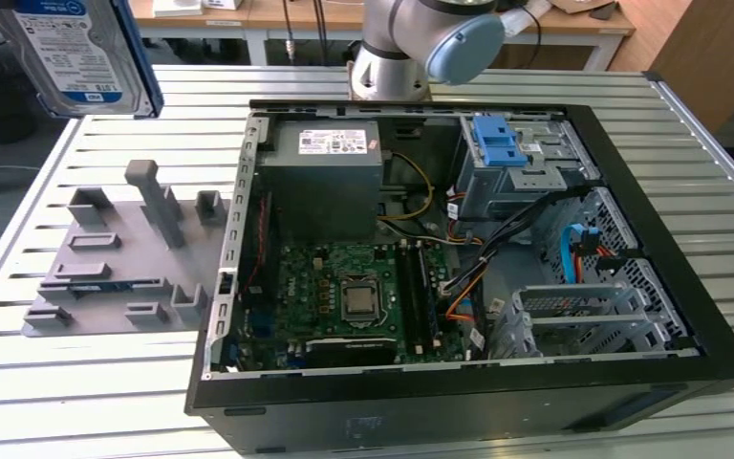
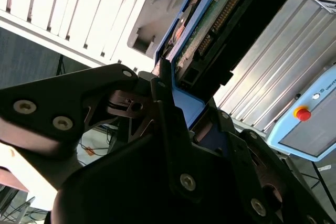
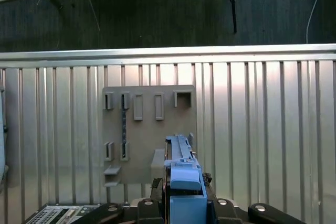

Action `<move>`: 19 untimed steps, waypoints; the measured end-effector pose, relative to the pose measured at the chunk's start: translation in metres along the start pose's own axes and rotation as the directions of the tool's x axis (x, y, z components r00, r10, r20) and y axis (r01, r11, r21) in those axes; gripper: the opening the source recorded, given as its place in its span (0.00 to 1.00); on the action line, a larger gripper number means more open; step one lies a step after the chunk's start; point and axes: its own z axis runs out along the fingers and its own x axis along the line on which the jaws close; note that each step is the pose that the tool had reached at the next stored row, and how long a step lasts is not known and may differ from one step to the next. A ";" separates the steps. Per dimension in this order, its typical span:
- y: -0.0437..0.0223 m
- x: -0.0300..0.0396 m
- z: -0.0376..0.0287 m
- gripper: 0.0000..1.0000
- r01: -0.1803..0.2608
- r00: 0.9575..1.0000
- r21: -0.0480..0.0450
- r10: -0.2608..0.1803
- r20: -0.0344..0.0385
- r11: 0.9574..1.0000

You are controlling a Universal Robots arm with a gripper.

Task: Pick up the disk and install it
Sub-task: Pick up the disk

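Clamped between our gripper's fingers, the disk hangs high above the slatted table. We see silver-grey metal, a blue-and-white label and a blue plastic bracket along its edges. Beneath the gripper lies a grey holder plate.

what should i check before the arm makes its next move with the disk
1. Grip on the disk: ok. In the second wrist view the gripper is shut on its blue bracket.
2. Disk off the grey holder: ok. In the exterior view it hangs well above the holder.
3. Is the computer case open: ok. The side panel is off and the inside is exposed.
4. Is the cage with the blue latch free to take the disk: cannot tell. Its slot is not visible.
5. Are the black cables out of the path: cannot tell. They run right beside the cage.
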 end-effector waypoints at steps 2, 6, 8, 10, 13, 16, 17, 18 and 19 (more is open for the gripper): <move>-0.0025 0.0006 0.0000 0.36 0.000 1.000 0.000 0.000 0.000 1.000; -0.0074 0.0018 0.0001 0.36 0.000 1.000 0.000 0.000 0.000 1.000; -0.0096 0.0025 0.0001 0.36 0.000 1.000 0.000 0.000 0.000 1.000; -0.0119 0.0033 0.0001 0.36 0.000 1.000 0.000 0.000 0.000 1.000; -0.0155 0.0044 0.0001 0.36 0.000 1.000 0.000 0.000 0.000 1.000; -0.0190 0.0056 0.0002 0.36 -0.001 1.000 0.000 0.001 0.000 1.000; -0.0202 0.0060 0.0001 0.36 -0.001 1.000 0.000 0.001 0.000 1.000; -0.0214 0.0065 0.0001 0.36 -0.001 1.000 0.000 0.001 0.000 1.000; -0.0226 0.0069 0.0001 0.36 -0.001 1.000 0.000 0.001 0.000 1.000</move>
